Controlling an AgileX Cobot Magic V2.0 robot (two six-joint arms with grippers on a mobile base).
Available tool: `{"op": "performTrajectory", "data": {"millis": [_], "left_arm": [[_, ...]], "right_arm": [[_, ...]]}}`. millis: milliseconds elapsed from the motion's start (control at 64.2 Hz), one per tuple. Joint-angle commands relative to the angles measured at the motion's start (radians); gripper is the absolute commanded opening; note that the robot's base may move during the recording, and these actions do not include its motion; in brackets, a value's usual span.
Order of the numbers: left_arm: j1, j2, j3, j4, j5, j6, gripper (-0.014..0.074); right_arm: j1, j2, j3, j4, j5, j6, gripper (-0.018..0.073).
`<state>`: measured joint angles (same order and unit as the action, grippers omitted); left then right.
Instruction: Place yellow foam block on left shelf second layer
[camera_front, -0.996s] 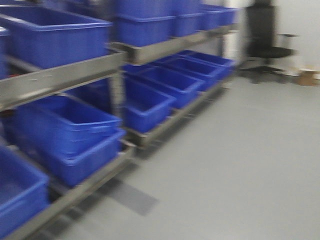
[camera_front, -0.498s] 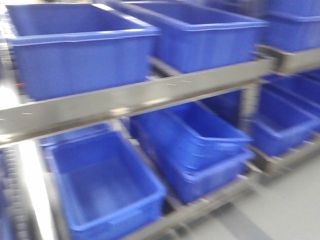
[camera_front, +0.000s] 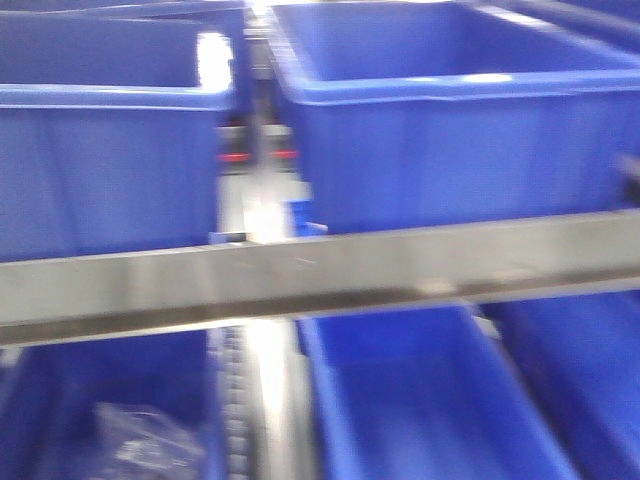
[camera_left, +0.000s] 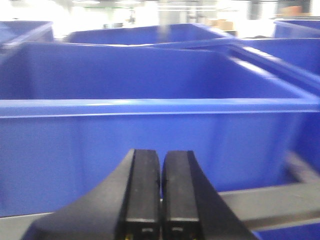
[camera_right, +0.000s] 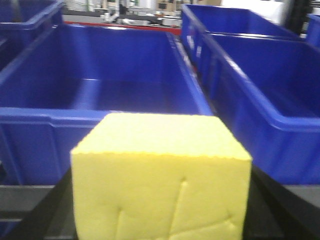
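Note:
The yellow foam block (camera_right: 160, 175) fills the lower middle of the right wrist view, held between the dark fingers (camera_right: 280, 210) of my right gripper (camera_right: 161, 200). It hangs in front of an empty blue bin (camera_right: 105, 95) on the shelf. My left gripper (camera_left: 161, 192) is shut and empty, its two black pads (camera_left: 144, 190) pressed together in front of another blue bin (camera_left: 150, 145). The front view shows neither gripper nor the block.
The front view shows a grey metal shelf rail (camera_front: 320, 270) crossing the frame, two blue bins (camera_front: 450, 130) above it and more blue bins (camera_front: 420, 400) below. A clear plastic bag (camera_front: 140, 445) lies in the lower left bin. Further blue bins (camera_right: 260, 75) stand to the right.
The front view has swung left and closer to the shelf: the floor and chair have gone from sight, and the shelf rail and bins now fill the frame.

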<state>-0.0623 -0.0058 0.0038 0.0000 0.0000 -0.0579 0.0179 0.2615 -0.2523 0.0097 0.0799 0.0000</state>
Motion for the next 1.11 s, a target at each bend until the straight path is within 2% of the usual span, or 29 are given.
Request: {"op": "performTrajectory", "data": {"millis": [0, 1090], "left_arm": [[0.0, -0.021, 0.027, -0.006, -0.082, -0.003, 0.0124], [0.0, -0.021, 0.027, -0.006, -0.082, -0.003, 0.0124]], "right_arm": [[-0.005, 0.009, -0.029, -0.01, -0.096, -0.014, 0.0517], [-0.005, 0.009, -0.029, -0.01, -0.096, -0.014, 0.0517]]}}
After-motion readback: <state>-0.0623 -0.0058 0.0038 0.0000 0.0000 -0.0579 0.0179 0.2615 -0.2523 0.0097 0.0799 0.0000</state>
